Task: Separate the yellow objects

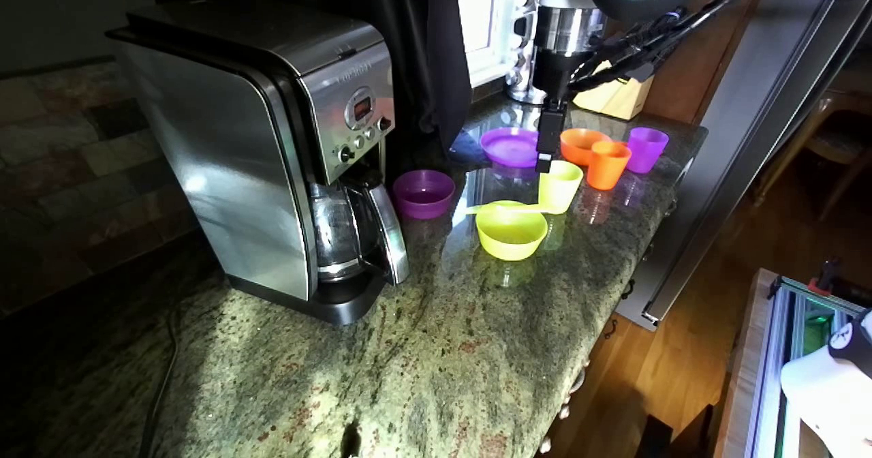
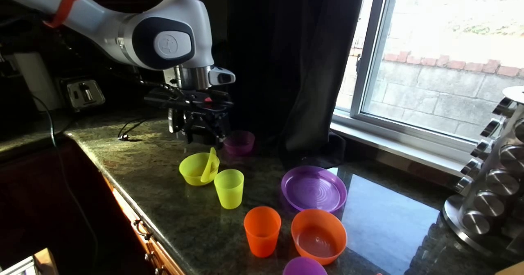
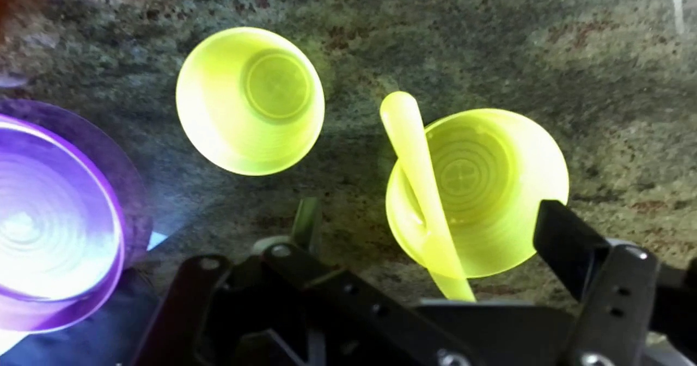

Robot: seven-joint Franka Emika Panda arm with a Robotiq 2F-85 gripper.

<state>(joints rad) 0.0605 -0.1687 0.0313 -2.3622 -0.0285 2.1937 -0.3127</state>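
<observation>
A yellow bowl [image 1: 511, 241] stands on the stone counter and shows in both exterior views [image 2: 189, 172]. A long yellow utensil [image 2: 209, 166] lies across the bowl's rim with both ends sticking out; its kind is unclear. A yellow cup [image 2: 229, 190] stands upright beside the bowl, apart from it in the wrist view [image 3: 245, 110]. My gripper [image 3: 433, 219] is open and empty, its fingers spread wide. In the wrist view the bowl and utensil appear between and beyond the fingers, and one finger overlaps the bowl's edge. In an exterior view the gripper [image 2: 200, 136] hangs above the counter.
A purple plate [image 2: 314, 189], orange bowl [image 2: 319, 238], orange cup [image 2: 262, 232] and purple cup [image 1: 647, 149] stand past the yellow cup. A purple bowl [image 1: 424, 195] sits beside the coffee maker [image 1: 272, 151]. A spice rack [image 2: 487, 185] stands near the window.
</observation>
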